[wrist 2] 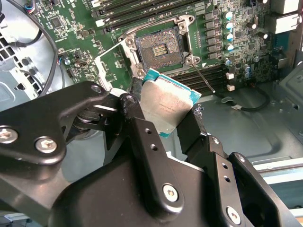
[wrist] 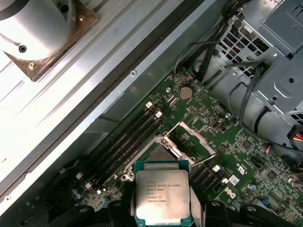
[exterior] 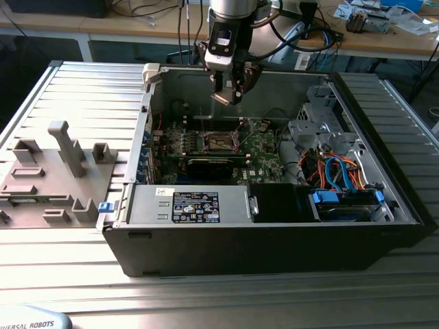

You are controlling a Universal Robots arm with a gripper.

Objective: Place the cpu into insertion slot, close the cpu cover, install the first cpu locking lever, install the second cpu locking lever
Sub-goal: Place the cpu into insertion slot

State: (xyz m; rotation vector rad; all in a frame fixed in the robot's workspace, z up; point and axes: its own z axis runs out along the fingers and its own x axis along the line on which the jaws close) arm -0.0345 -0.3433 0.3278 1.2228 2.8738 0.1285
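- Gripper [exterior: 231,88], black linkage closest to the lens in the second wrist view, is clamped narrow on the cpu [wrist 2: 166,105], with one finger [wrist 2: 132,106] on each of two opposite edges.
- cpu: silvery lid, teal-green border, printed face showing in the first wrist view [wrist: 162,193]; held tilted in the second wrist view.
- cpu hangs in the air above the motherboard [exterior: 264,154], not touching it, well above the insertion slot [wrist 2: 158,49].
- Insertion slot is bare: dark contact field exposed, silvery rim around it; nothing seated in it.
- Cpu cover [wrist: 191,139] stands raised off the slot, hinged up at one side.
- Thin locking lever [wrist 2: 203,78] sticks out loose beside the slot, not latched.
- Long black memory slots [wrist: 128,142] run just beside the socket.
- Exterior view: open computer case [exterior: 274,240] lies on its side on the ribbed metal counter [exterior: 206,295], arm reaching in from above.
- Power supply [exterior: 195,205] with label along the case's near edge; blue and orange cables [exterior: 336,168] on the exterior view's right.
- Grey fixture blocks [exterior: 68,147] sit on the counter at the exterior view's left, well apart from the gripper.
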